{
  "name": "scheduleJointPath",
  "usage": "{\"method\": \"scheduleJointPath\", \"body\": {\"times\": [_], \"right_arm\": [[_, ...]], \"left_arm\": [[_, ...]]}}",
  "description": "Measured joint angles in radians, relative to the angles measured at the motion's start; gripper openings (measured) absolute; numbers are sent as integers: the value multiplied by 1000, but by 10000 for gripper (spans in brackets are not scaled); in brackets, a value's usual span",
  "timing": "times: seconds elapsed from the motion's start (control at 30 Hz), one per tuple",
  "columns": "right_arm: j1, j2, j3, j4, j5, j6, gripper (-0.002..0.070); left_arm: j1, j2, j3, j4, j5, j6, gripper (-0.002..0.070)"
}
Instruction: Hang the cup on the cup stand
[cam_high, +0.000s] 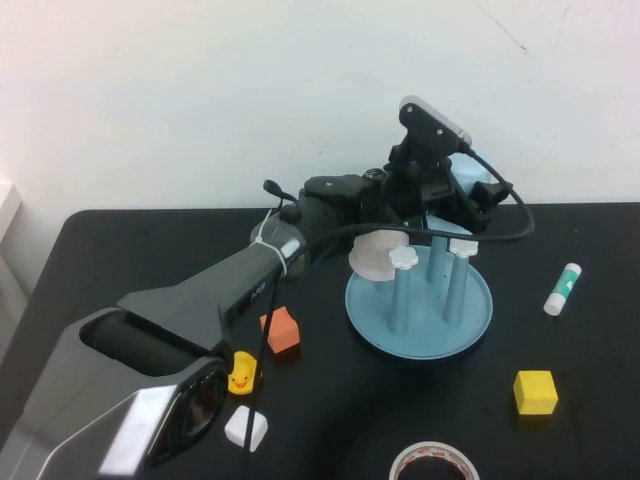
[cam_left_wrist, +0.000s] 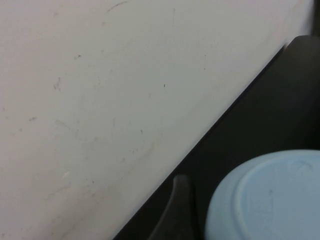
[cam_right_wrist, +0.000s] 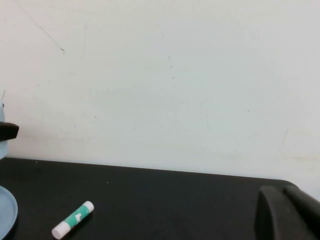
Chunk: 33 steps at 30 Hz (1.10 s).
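The cup (cam_high: 468, 178) is light blue plastic, plain and handleless, tipped over with its flat bottom facing the wrist camera, held up off the surface at about twelve o'clock over the cup stand (cam_high: 419, 325). The stand is a round blue dish carrying upright blue pegs with white flower-shaped knobs, sitting flat on the black surface (cam_high: 590, 360).
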Motion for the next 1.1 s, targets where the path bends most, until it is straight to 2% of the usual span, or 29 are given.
{"method": "scheduleJointPath", "body": {"times": [0.2, 0.33, 0.4, 0.53, 0.6, 0.7, 0.8, 0.87, 0.97, 1.03, 1.1], "right_arm": [[0, 0, 0, 0, 0, 0, -1], [0, 0, 0, 0, 0, 0, -1], [0, 0, 0, 0, 0, 0, -1], [0, 0, 0, 0, 0, 0, -1], [0, 0, 0, 0, 0, 0, -1], [0, 0, 6, 0, 41, -13, -1], [0, 0, 24, 0, 147, -26, -1], [0, 0, 34, 0, 255, -28, -1], [0, 0, 39, 0, 433, -28, -1], [0, 0, 39, 0, 555, -17, -1], [0, 0, 39, 0, 696, 5, -1]], "left_arm": [[0, 0, 0, 0, -8, -110, 580], [0, 0, 0, 0, -21, -191, 662], [0, -4, 0, 0, -23, -210, 680], [0, -31, 0, 0, -34, -216, 685], [0, -52, 0, 0, -38, -227, 661], [0, -104, 0, 28, -40, -265, 557], [10, -172, 0, 182, -31, -339, 393], [20, -231, 0, 350, -9, -438, 270], [38, -328, 0, 630, 69, -603, 136], [48, -403, 0, 838, 170, -704, 64], [55, -473, 0, 1010, 276, -789, 29]]}}
